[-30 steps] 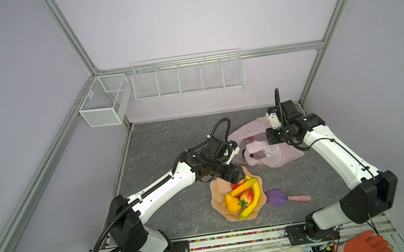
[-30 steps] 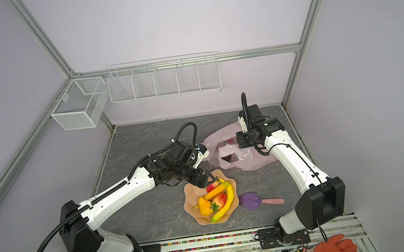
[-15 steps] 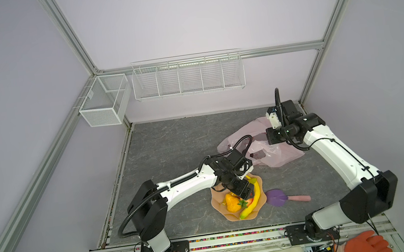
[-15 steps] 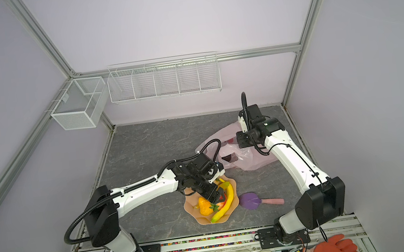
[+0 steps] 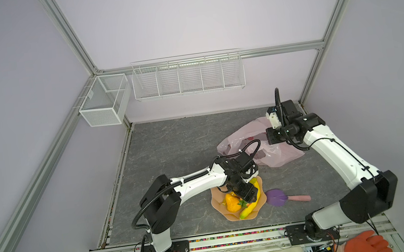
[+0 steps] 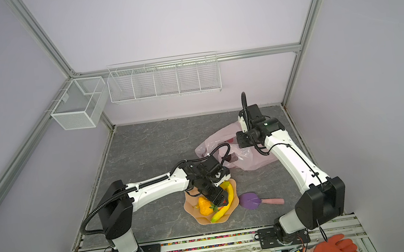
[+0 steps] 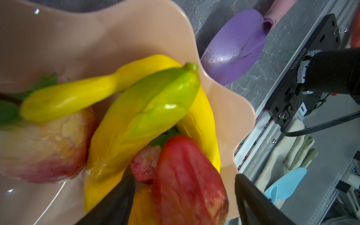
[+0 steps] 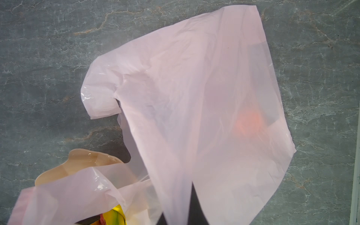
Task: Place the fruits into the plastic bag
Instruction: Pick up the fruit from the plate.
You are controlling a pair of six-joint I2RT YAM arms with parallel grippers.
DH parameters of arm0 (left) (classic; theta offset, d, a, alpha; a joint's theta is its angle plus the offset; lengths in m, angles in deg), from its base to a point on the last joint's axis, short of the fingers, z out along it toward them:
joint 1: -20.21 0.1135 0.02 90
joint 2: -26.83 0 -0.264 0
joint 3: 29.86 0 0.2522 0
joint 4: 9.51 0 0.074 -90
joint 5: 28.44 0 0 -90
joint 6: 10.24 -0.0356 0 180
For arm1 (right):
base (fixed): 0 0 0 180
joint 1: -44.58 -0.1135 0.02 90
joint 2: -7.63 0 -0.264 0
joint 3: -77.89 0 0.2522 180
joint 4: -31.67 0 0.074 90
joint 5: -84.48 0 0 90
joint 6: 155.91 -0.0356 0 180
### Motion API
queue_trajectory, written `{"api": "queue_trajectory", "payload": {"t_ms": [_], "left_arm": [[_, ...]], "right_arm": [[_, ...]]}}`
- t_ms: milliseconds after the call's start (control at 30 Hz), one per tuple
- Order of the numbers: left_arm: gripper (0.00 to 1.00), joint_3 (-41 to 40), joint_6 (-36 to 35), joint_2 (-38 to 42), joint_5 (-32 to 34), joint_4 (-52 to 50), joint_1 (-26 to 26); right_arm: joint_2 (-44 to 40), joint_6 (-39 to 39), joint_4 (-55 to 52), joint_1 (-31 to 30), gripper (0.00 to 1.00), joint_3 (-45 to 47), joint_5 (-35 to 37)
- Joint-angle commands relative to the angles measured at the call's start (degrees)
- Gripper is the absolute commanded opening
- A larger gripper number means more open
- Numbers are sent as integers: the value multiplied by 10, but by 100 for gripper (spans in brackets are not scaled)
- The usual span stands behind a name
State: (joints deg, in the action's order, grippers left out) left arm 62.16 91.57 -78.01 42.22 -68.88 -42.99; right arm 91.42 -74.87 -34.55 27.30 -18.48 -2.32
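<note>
peach plastic fills our close view: the scalloped bowl (image 7: 97, 39) holds the fruits (image 5: 231, 202) not yet bagged. the left gripper (image 7: 185, 177) is down inside it, its dark fingers (image 7: 120, 198) spread on either side of a red strawberry (image 7: 187, 155). the berry lies straight ahead between the jaws, with its long axis running along the fingers, so we would close across its narrow width. nothing looks pinched yet.

the left arm is by far the nearer. the right gripper (image 8: 192, 206) is well apart, clamped on the film of the plastic bag (image 5: 280, 155) and holding one side up. the bag sits just beyond the bowl, on the side away from the front rail (image 5: 236, 241), so we judge the carry short.

in the bowl we count two bananas (image 7: 148, 109), two strawberries, the second (image 7: 145, 165) partly hidden, one peach, and one pear (image 7: 39, 148). through the bag's film shows one orange round shape (image 8: 249, 124), likely the tangerine. there is one bag, one bowl, and one purple paddle (image 5: 277, 197) beside the bowl.
</note>
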Motion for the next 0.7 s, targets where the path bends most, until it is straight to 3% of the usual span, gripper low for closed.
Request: {"api": "queue_trajectory", "payload": {"t_ms": [0, 133, 500, 667], "left_arm": [[78, 16, -6, -12, -1, -14, -5], [71, 14, -9, -13, 0, -15, -6], [37, 13, -12, 6, 7, -15, -6], [33, 15, -8, 35, 15, -7, -5]], "right_arm": [[-3, 7, 5, 4, 7, -10, 3], [-3, 8, 5, 3, 7, -11, 5], [-4, 6, 5, 3, 7, -14, 5], [-5, 6, 4, 3, 7, -15, 6]]}}
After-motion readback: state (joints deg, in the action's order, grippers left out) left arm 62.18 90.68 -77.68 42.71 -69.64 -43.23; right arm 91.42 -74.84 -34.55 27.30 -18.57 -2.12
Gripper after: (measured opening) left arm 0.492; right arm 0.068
